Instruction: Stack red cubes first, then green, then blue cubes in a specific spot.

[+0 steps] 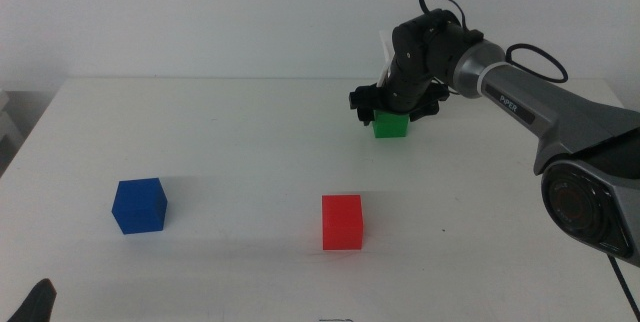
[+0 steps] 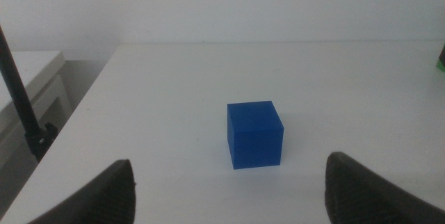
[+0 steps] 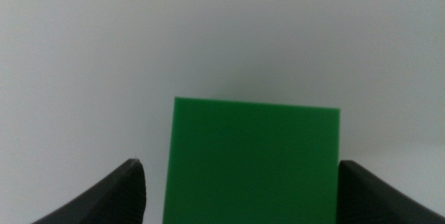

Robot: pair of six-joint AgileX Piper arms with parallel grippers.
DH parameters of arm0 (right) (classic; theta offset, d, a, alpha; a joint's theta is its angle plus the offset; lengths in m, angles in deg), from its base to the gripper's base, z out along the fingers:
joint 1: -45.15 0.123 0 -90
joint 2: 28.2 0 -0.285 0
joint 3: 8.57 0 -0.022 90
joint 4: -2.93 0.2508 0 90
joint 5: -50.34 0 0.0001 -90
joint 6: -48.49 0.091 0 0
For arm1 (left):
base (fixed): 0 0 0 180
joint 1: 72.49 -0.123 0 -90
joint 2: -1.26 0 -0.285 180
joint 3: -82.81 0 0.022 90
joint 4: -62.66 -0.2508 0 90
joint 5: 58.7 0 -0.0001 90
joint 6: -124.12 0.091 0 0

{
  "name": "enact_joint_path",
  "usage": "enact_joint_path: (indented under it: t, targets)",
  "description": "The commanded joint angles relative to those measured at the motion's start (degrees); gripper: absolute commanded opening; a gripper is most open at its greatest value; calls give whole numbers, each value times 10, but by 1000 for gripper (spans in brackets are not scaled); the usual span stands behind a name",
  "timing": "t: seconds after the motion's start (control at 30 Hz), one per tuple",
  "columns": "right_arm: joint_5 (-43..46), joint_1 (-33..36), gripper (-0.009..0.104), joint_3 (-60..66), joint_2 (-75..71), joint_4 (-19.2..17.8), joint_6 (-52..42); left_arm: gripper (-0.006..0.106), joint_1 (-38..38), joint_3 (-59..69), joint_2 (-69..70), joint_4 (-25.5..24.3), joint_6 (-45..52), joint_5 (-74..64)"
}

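The green cube [image 1: 391, 125] sits on the white table [image 1: 250, 132] at the back right. My right gripper [image 1: 392, 114] is down over it. In the right wrist view the open jaws of the right gripper [image 3: 240, 163] stand on either side of the green cube [image 3: 254, 161], one close against it and one with a gap. The red cube [image 1: 342, 222] rests alone near the front middle. The blue cube [image 1: 139, 205] rests at the front left. My left gripper [image 2: 229, 160] waits open at the bottom left corner [image 1: 35, 302], with the blue cube [image 2: 254, 133] ahead of it.
The table's left edge and a lower white surface beside it show in the left wrist view, along with a dark pole [image 2: 17, 92]. A sliver of the green cube [image 2: 441, 57] shows at that view's edge. A black cable loops over the right arm [image 1: 530, 57].
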Motion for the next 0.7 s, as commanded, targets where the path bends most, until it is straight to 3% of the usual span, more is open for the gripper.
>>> enact_joint_path:
  t: [0.0, 0.13, 0.17, 0.43, 0.47, 0.67]
  targets:
    - [21, -5, 82, -18, -43, -9, -10, 94, 0, -2, 10, 6, -7, 45]
    - [22, -5, 82, -18, -42, -9, -10, 94, 0, -2, 10, 6, -7, 45]
    - [22, -6, 56, -18, -43, -12, -6, 94, 0, -2, 10, 6, -7, 45]
    - [22, -11, 10, -18, -45, -21, 2, 94, 0, -2, 10, 6, -7, 45]
    - [16, -11, -1, -18, -52, -21, 2, 94, 0, -2, 10, 6, -7, 45]
    - [19, -5, -1, 28, -114, -7, 6, 94, 0, -2, 10, 6, -7, 45]
